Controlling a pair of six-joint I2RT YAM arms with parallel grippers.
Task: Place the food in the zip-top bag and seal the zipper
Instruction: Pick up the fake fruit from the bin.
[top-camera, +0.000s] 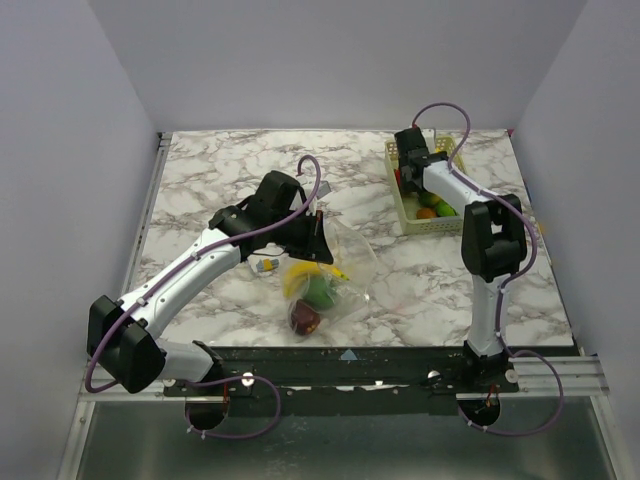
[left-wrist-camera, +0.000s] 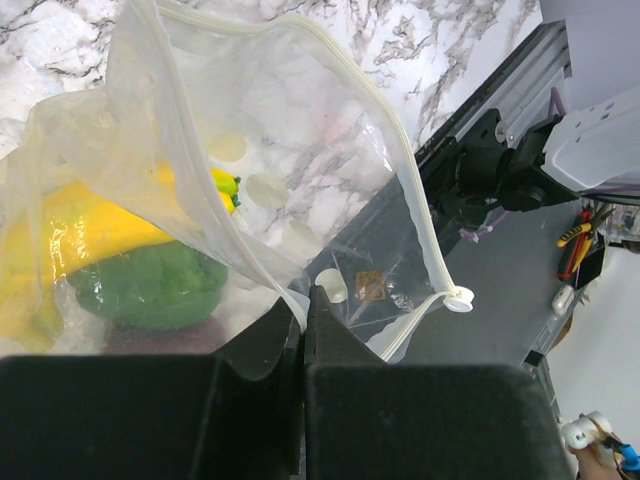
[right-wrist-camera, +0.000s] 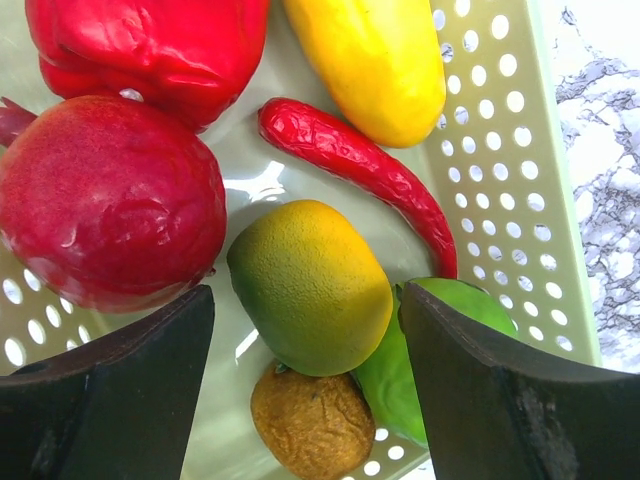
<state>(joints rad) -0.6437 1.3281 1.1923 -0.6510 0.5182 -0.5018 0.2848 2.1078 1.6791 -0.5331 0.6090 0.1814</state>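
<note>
Closest to the left wrist lens, the black fingers of the left gripper (left-wrist-camera: 306, 305) are pressed together with a fold of the zip-top bag (left-wrist-camera: 300, 150) pinched between them, lifting its mouth edge off the marble table (top-camera: 220, 170). A small brown printed square (left-wrist-camera: 370, 287) low on the film is too small to read. The zipper (left-wrist-camera: 405, 170) runs as a pale strip from the top of that view down to the right, ending in a little white loop. The second lip falls separately toward the fingers, so the mouth gapes. Seen from above, the zip-top bag lies mid-table, its long axis running from the raised mouth toward the near edge. Inside are a yellow fruit (left-wrist-camera: 80, 235) and, under it, a green pepper (left-wrist-camera: 150, 285). A maroon fruit (top-camera: 304, 318) sits at the near end, though I cannot tell whether it is inside the film. At the far right, the right gripper (right-wrist-camera: 305, 300) hangs with its fingers spread wide over the pale green basket (right-wrist-camera: 500, 150), one on each side of a yellow-green mango (right-wrist-camera: 310, 285). Around the mango lie a red pepper (right-wrist-camera: 150, 40), a yellow vegetable (right-wrist-camera: 370, 60), a red chilli (right-wrist-camera: 360, 165) slanting from upper left to lower right, a dark red round fruit (right-wrist-camera: 105, 200), a green fruit (right-wrist-camera: 450, 340) and a brown one (right-wrist-camera: 310, 425).
</note>
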